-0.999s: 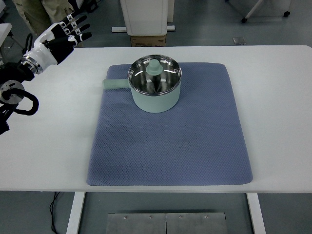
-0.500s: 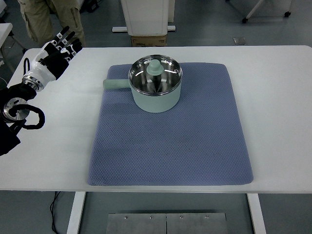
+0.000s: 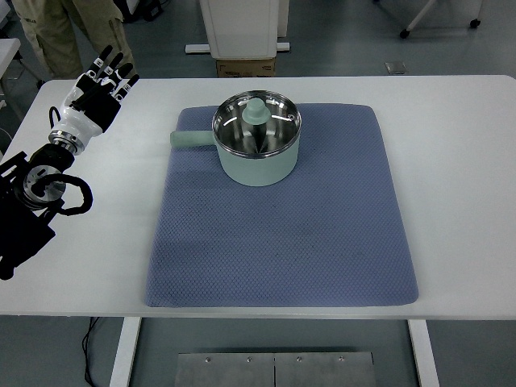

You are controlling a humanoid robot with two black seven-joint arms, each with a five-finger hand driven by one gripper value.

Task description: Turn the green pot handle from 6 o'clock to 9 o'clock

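The green pot [image 3: 256, 153] is sitting in the upper middle of the frame, on the upper part of the blue mat [image 3: 282, 242], with its glass lid [image 3: 256, 122] on and the lid knob [image 3: 255, 109] standing upright at the centre. Its handle [image 3: 190, 139] is pointing toward the left edge of the picture — the 9 o'clock bearing, judged from this view — and is reaching just past the mat's left border. The turn is therefore looking complete, and the step in hand is most likely a clean retreat. The left hand [image 3: 98, 90] is hovering over the upper left of the tabletop [image 3: 459, 161], well apart from the handle, its fingers [image 3: 113, 68] stretched out straight and slightly fanned, holding nothing. Doing this well is a matter of keeping those fingers extended and the arm travelling away from the pot, so that nothing is brushing the handle tip and nudging it off its bearing. The dark cable loop [image 3: 60, 193] near the wrist is hanging close above the tabletop and is worth keeping off the mat edge. A person's legs [image 3: 60, 36] are standing beyond the tabletop's upper left corner — any wide swing that way is calling for care. The right arm is not showing anywhere.
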